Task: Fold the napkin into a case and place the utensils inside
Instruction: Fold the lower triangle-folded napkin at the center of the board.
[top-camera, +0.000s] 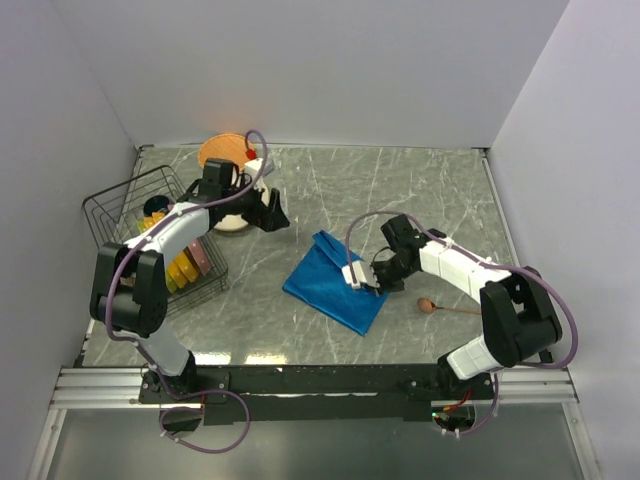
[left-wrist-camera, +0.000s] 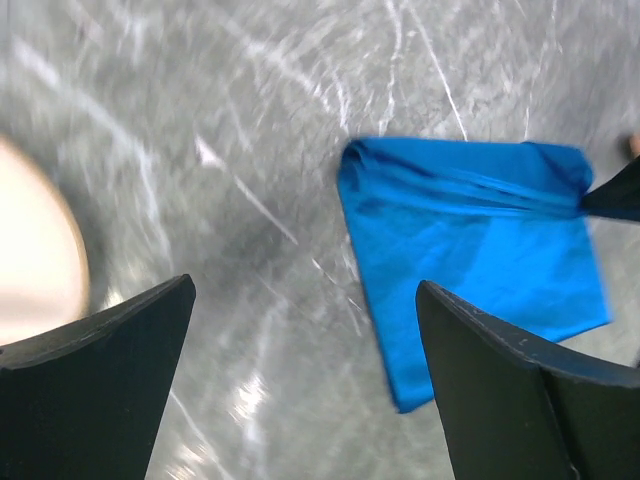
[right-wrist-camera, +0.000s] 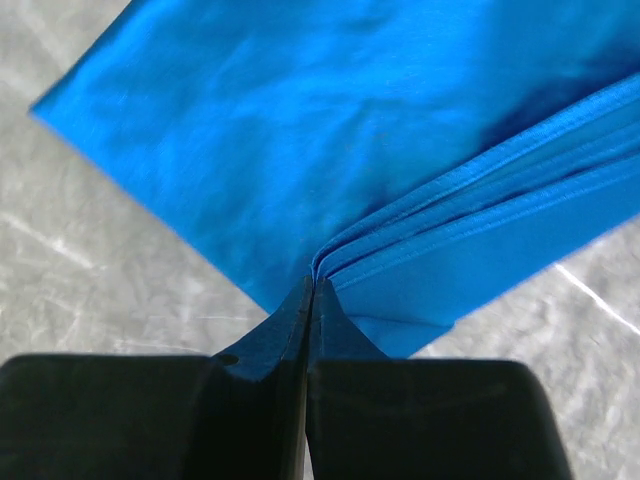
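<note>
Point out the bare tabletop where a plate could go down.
Bare tabletop: far right, between the napkin and the back wall; also the near strip from the wire basket to the napkin. Crowded: far left, around the basket, orange plate and left gripper.

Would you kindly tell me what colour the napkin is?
The napkin is bright blue with a slight sheen, clearest in the right wrist view.
</note>
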